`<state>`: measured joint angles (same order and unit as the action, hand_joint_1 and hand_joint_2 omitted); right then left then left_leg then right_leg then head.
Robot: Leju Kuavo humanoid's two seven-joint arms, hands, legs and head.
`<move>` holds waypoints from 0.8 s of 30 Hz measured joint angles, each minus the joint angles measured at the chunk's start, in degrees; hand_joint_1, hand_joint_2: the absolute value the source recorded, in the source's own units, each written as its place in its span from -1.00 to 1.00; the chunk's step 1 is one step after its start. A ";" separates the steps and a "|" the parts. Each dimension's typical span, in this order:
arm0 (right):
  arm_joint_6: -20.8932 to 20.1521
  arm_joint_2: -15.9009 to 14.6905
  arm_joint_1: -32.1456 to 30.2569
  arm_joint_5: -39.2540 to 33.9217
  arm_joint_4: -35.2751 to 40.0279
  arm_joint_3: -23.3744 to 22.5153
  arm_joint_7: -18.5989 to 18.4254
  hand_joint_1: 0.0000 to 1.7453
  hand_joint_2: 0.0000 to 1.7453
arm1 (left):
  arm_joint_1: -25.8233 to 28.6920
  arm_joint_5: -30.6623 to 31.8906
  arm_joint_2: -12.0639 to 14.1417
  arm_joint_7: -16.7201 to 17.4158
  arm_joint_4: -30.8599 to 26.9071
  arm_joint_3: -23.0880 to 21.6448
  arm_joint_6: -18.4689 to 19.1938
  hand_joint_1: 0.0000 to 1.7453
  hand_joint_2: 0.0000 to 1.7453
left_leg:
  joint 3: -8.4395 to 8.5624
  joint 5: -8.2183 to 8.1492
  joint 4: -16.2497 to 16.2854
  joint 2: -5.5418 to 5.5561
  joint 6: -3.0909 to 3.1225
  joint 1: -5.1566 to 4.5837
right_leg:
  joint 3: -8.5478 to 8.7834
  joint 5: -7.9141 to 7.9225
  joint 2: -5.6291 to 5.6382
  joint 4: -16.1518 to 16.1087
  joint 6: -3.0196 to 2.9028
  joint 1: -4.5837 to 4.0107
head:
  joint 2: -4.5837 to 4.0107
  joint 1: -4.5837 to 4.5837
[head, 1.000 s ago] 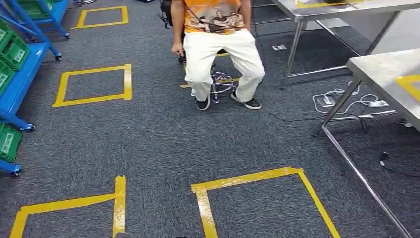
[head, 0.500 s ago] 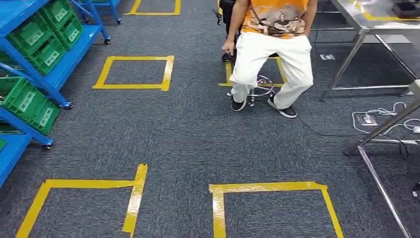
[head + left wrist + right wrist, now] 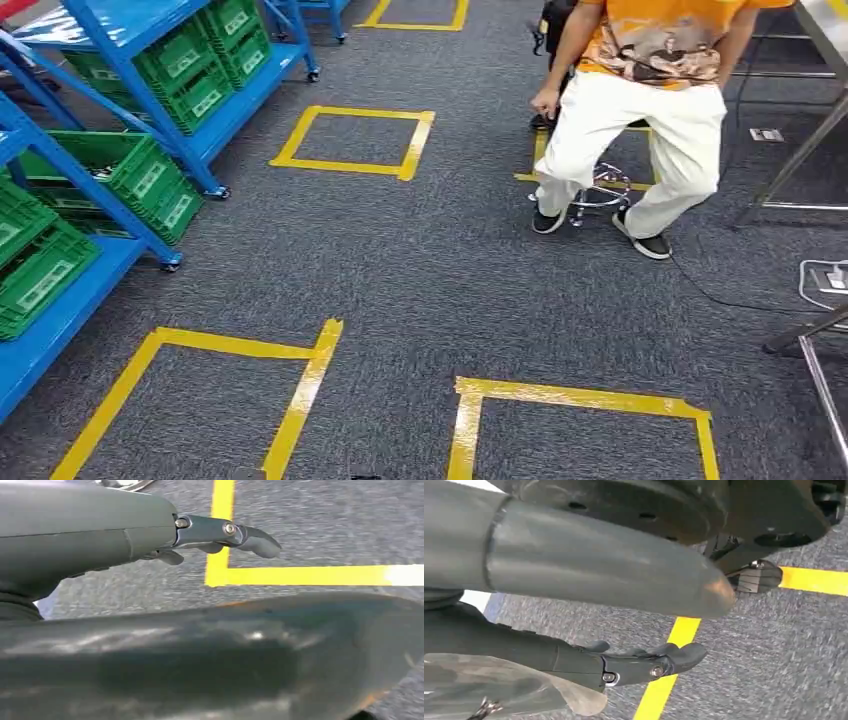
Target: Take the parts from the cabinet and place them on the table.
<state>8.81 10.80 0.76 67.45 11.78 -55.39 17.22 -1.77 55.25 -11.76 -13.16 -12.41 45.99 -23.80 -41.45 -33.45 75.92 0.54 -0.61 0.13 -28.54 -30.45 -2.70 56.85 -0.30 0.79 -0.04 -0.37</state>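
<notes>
Step in hand, by judgement: approach phase, nothing picked yet. Cabinet (image 3: 150, 110): blue wheeled shelving w/ green bins (image 3: 140, 175), at the head view's left edge, running from near to far. Parts: presumably inside the bins; contents too small to tell. Left hand (image 3: 220, 532): hangs over carpet and yellow tape, fingers (image 3: 255, 542) loosely extended, holding nothing. Right hand (image 3: 644, 662): same, fingers (image 3: 684, 652) apart, empty. Next move calls for, as judged: close in on the shelving, square up to 1 bin, raise an arm to shelf level. Desk leg (image 3: 815, 335): at the right edge, top out of frame. Open room: carpet (image 3: 420, 270) between shelving and desk is broad; taped squares (image 3: 355, 140) mark floor spots. Hazards: seated person (image 3: 640, 110) on stool mid-floor, near the far squares; cable and power strip (image 3: 830, 280) by the desk leg; shelf casters (image 3: 172, 265) jut into the aisle.
</notes>
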 joint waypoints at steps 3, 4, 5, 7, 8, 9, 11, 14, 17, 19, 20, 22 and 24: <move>-0.54 0.00 0.15 0.00 0.00 0.00 0.00 -1.00 -1.00 | 0.10 0.04 0.04 0.00 0.00 0.00 0.00 -1.00 -1.00 | 6.69 7.25 -13.34 -2.38 0.44 0.01 | 0.89 -0.60 -1.83 0.00 0.37 0.00 | 0.02 0.00; -0.77 -0.02 0.14 0.02 0.00 0.00 0.00 -1.00 -1.00 | 0.00 0.15 0.07 0.00 0.00 0.00 0.02 -1.00 -1.00 | 8.25 6.90 -16.25 -5.32 0.66 -0.47 | 0.56 -0.91 -2.35 -0.01 0.75 -0.18 | 0.02 0.00; -0.90 -0.02 0.10 0.09 0.00 0.00 -0.02 -1.00 -1.00 | -0.36 0.26 0.02 -0.11 0.00 0.00 -0.02 -1.00 -1.00 | 8.58 6.37 -17.41 -5.43 1.17 -0.90 | 0.45 -1.43 -2.81 0.20 1.30 -0.58 | 0.00 -0.18; -0.94 -0.02 0.20 0.20 0.00 0.00 -0.17 -1.00 -1.00 | -0.27 0.50 0.04 -0.92 0.00 0.00 -0.94 -1.00 -1.00 | 8.23 6.22 -17.09 -4.31 1.61 -0.96 | 0.91 -1.58 -4.28 -0.07 1.62 -0.61 | 0.02 0.15; -0.92 -0.02 0.35 0.24 0.00 0.00 -0.18 -1.00 -1.00 | -0.10 0.52 0.07 -1.20 0.00 0.00 -1.31 -1.00 -1.00 | 8.05 6.29 -17.25 -3.52 1.96 -1.07 | 1.98 -1.61 -5.02 -0.28 1.92 -0.59 | 0.00 0.11; -0.92 -0.02 0.41 0.24 0.00 0.00 -0.17 -1.00 -1.00 | -0.10 0.55 0.07 -1.29 0.00 0.00 -1.49 -1.00 -1.00 | 8.52 6.74 -17.94 -2.92 2.59 -0.57 | 1.80 -2.07 -4.34 -0.13 2.30 -0.36 | 0.02 0.00; -0.90 -0.07 0.48 0.24 0.00 0.00 -0.15 -1.00 -1.00 | -0.07 0.55 0.07 -1.42 0.00 0.02 -2.06 -1.00 -1.00 | 8.45 6.88 -18.02 -1.79 2.99 -0.49 | -0.56 -5.13 1.24 4.57 2.52 -0.05 | 0.02 0.77; -0.83 -0.11 0.01 0.44 -0.02 0.00 -0.15 -1.00 -1.00 | -0.22 0.68 -0.04 -1.75 0.00 0.02 -2.12 -1.00 -1.00 | 8.47 6.78 -17.95 0.58 3.26 -0.57 | -7.96 -9.60 2.61 18.14 2.82 -0.10 | 0.02 0.79; -0.83 -0.15 -0.06 0.81 -0.02 0.00 0.00 -1.00 -1.00 | -0.18 0.68 -0.02 -1.77 0.00 0.00 -2.08 -1.00 -1.00 | 8.82 6.68 -17.86 3.04 3.23 -0.54 | -6.57 -2.91 2.89 11.41 2.72 -0.03 | 0.02 0.76; -0.83 -0.20 0.03 1.14 -0.04 0.02 0.02 -1.00 -1.00 | -0.19 0.70 -0.09 -1.77 0.00 0.02 -1.99 -1.00 -1.00 | 8.92 6.40 -17.63 4.52 2.78 -0.39 | -2.86 1.07 6.34 2.25 2.54 0.37 | 0.02 0.79; -0.87 -0.22 0.06 1.16 -0.11 0.04 0.04 -1.00 -1.00 | -0.35 0.70 -0.09 -1.77 0.02 0.02 -1.90 -1.00 -1.00 | 8.61 6.25 -17.16 5.22 2.44 -0.68 | -2.40 0.44 7.75 0.94 2.46 0.54 | 0.02 0.72; -0.85 -0.26 -0.13 1.29 -0.13 0.04 0.00 -1.00 -1.00 | -0.32 0.68 -0.09 -1.77 0.02 0.02 -1.88 -1.00 -1.00 | 8.24 6.62 -17.29 6.21 1.82 -0.27 | -1.90 0.49 6.67 1.26 2.07 0.19 | 0.00 0.72; -0.85 -0.33 -0.14 1.38 -0.13 0.11 -0.07 -1.00 -1.00 | -0.07 0.66 -0.07 -1.68 0.04 0.07 -1.92 -1.00 -1.00 | 8.00 6.69 -17.32 7.26 1.05 -0.15 | -1.63 0.90 5.34 0.54 1.05 0.32 | 0.02 0.74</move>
<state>7.96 10.47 0.62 68.83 11.65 -55.28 17.16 -1.84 55.91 -11.82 -14.84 -12.37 46.05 -25.73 -33.45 -26.76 58.60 7.80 0.44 -0.02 -30.17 -29.55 2.64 57.39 0.75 1.11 -0.02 0.37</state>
